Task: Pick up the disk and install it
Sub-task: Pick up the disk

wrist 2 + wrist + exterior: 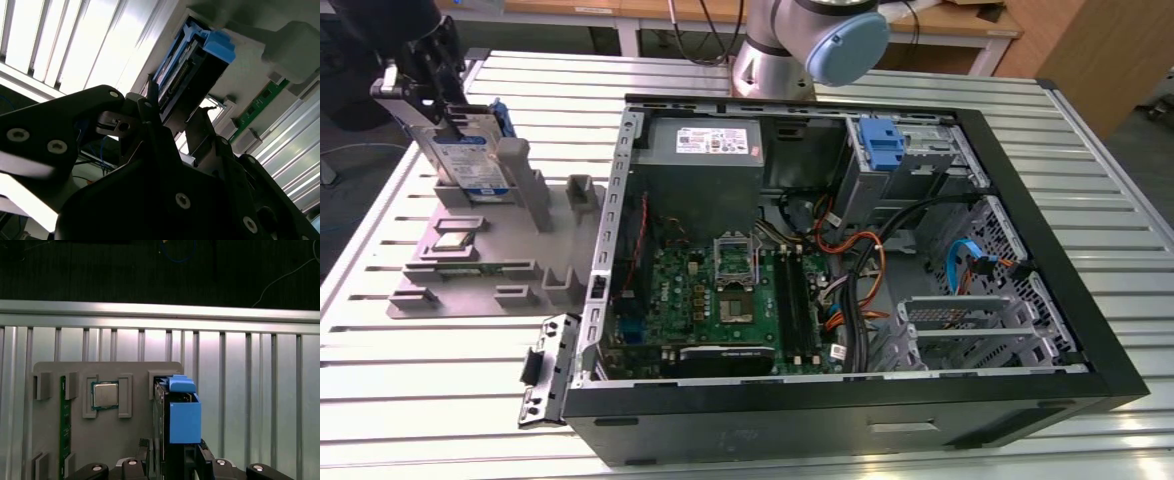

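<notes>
The pincer (pixel 454 110) is squeezing the top of the disk (pixel 470 160). The disk is standing up in the grey holder (pixel 480 265) on the desk (pixel 400 400). I think pulling straight up and slowly will work best, so nothing catches.

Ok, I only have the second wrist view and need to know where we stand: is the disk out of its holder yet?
Observer: It doesn't look like it. In the exterior view the disk stands upright with its lower edge at the grey holder, and the gripper is at its top.
Operator: Where's the case from there?
Observer: The case lies open at the exterior view's right of the holder, apart from the disk.
Operator: What about the drive cage?
Observer: A blue latch sits on the cage. I cannot make out its inside.
</notes>
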`<state>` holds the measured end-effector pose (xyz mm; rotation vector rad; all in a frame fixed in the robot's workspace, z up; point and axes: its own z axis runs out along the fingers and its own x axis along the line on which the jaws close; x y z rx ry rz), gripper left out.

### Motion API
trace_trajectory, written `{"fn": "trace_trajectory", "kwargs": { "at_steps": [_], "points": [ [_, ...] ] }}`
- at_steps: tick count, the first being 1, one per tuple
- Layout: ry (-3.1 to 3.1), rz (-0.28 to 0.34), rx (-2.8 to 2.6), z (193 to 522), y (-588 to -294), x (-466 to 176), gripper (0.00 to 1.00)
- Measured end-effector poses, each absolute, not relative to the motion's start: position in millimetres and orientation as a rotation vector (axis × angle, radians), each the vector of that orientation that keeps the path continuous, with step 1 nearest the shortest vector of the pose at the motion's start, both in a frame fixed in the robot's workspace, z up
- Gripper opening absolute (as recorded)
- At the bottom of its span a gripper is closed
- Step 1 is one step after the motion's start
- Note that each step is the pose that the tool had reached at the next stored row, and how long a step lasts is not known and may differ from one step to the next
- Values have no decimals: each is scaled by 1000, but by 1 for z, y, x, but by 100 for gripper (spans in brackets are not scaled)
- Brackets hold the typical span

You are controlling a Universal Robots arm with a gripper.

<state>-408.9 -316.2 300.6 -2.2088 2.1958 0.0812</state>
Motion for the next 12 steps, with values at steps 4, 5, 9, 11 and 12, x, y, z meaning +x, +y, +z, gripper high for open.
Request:
{"fn": "trace_trajectory", "kwargs": {
  "at_steps": [4, 5, 9, 11, 12],
  "points": [
    [2195, 81, -2209, 302, -316, -409, 48],
    [2195, 81, -2209, 302, -316, -409, 48],
    [2195, 81, -2209, 302, -316, -409, 48],
    [2195, 81, -2209, 302, -316, -409, 48],
    [2195, 81, -2209, 302, -316, -408, 48]
  ]
}}
